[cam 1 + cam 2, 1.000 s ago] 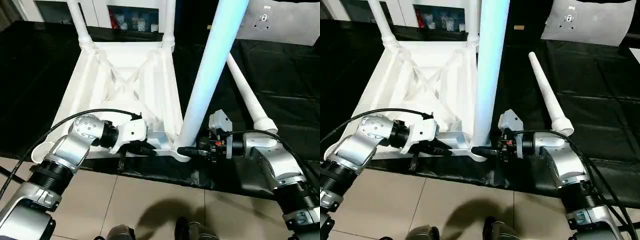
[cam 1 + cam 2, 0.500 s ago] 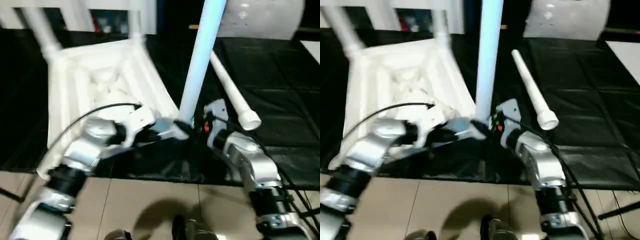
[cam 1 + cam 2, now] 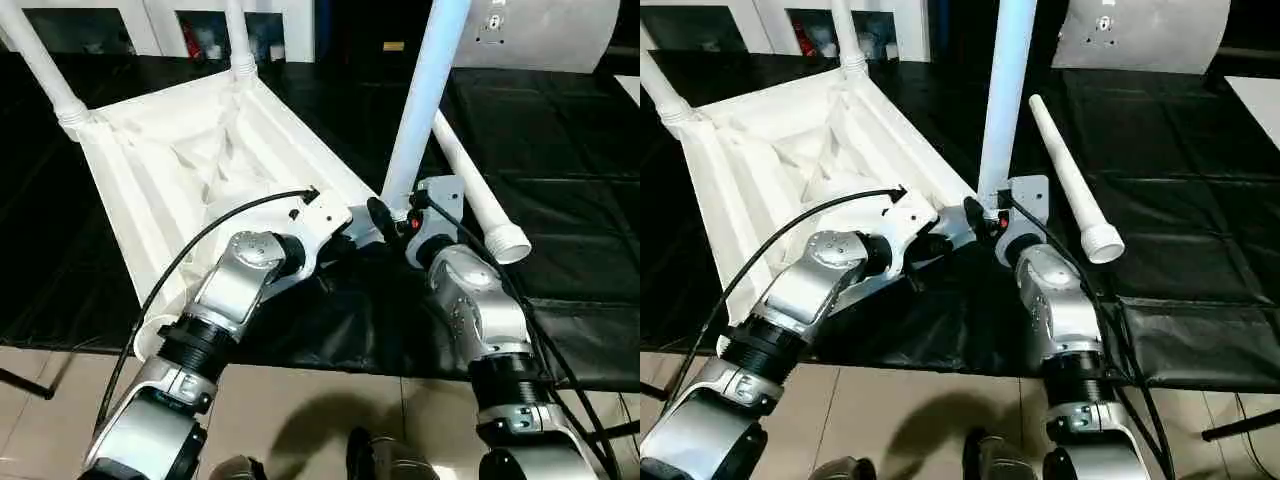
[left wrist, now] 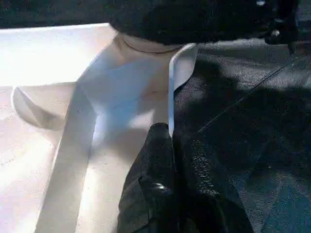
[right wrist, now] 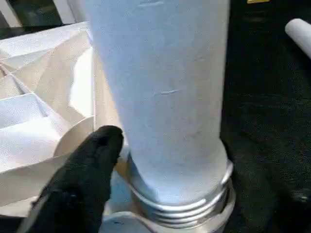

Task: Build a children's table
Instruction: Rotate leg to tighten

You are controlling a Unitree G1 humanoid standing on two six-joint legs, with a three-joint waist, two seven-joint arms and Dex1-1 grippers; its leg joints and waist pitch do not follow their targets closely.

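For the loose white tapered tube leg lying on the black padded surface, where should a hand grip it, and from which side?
Grip the loose white tapered tube leg mid-shaft, coming from above with fingers across its width. It lies flat on the black padded surface, flared end toward the robot, so the round shaft is open on both sides, while the flare is wider and would likely slip.

I take this for an indoor robot test room: a black padded work surface (image 3: 560, 120) is spread over a beige tiled floor (image 3: 300, 420), and beyond it stand white glass-fronted cabinets (image 3: 195, 25) and a grey panel (image 3: 1140, 35).
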